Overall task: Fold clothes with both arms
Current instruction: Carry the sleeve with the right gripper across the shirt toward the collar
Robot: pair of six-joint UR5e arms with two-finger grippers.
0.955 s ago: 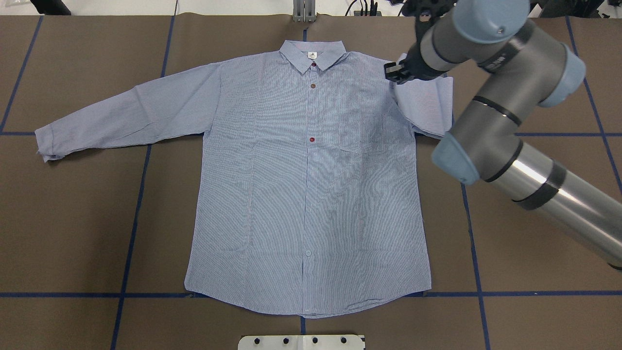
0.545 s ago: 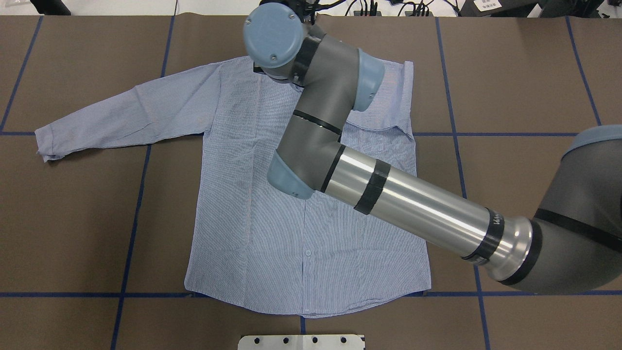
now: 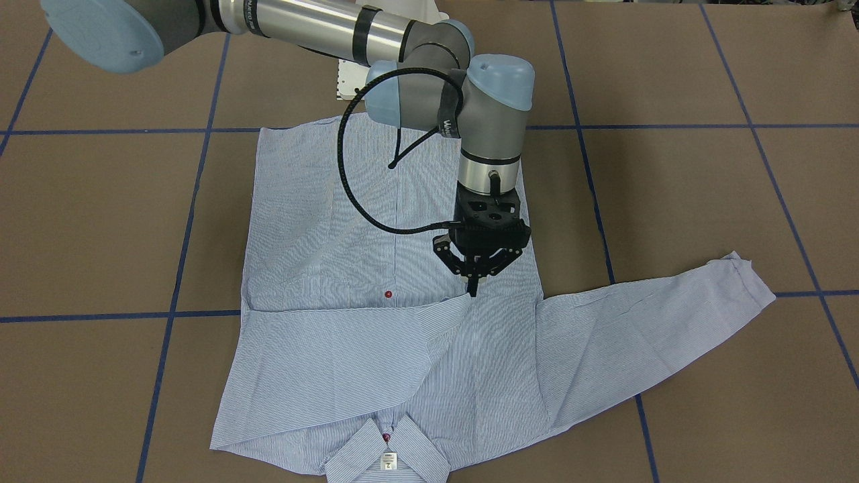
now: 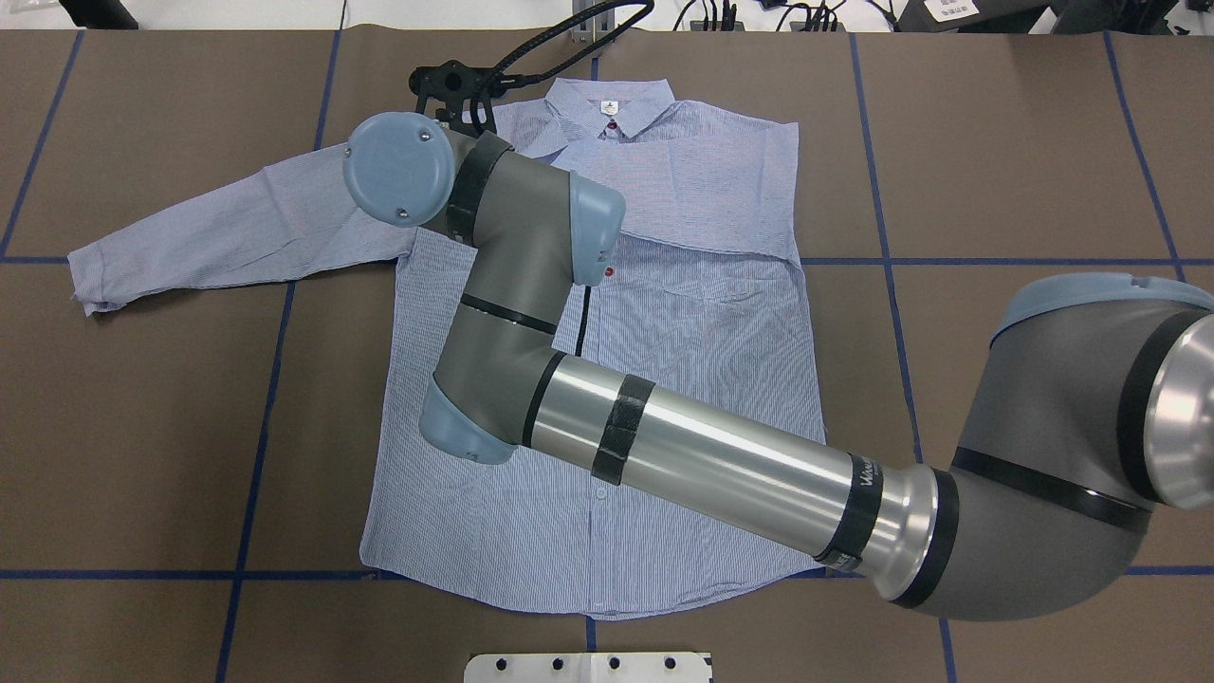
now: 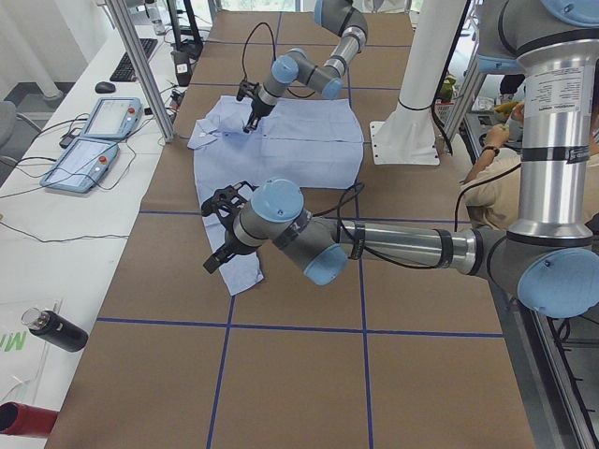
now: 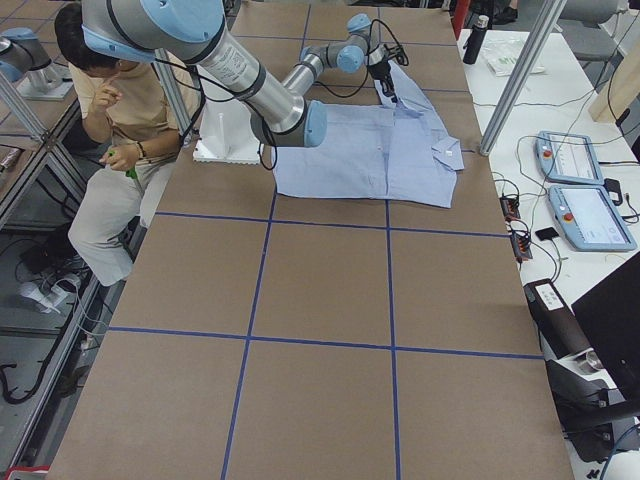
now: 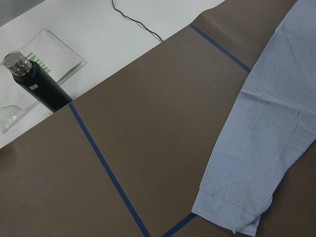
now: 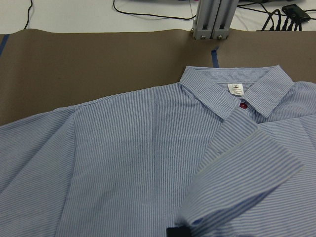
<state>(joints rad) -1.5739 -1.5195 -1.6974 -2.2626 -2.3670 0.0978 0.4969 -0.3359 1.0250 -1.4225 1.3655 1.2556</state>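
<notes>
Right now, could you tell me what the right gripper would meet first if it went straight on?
The shirt: the right gripper points down at a slant, tips shut seemingly on the cuff of the sleeve folded across the front, so that cuff comes first.

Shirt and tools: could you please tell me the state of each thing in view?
shirt, flat, front up, buttoned.
folded sleeve, laid across the chest.
spread sleeve, out flat on the table.
right tool, shut on the folded sleeve's cuff.
left tool, by the spread sleeve's cuff; open or shut unclear.
bottle, capped, standing upright.
</notes>
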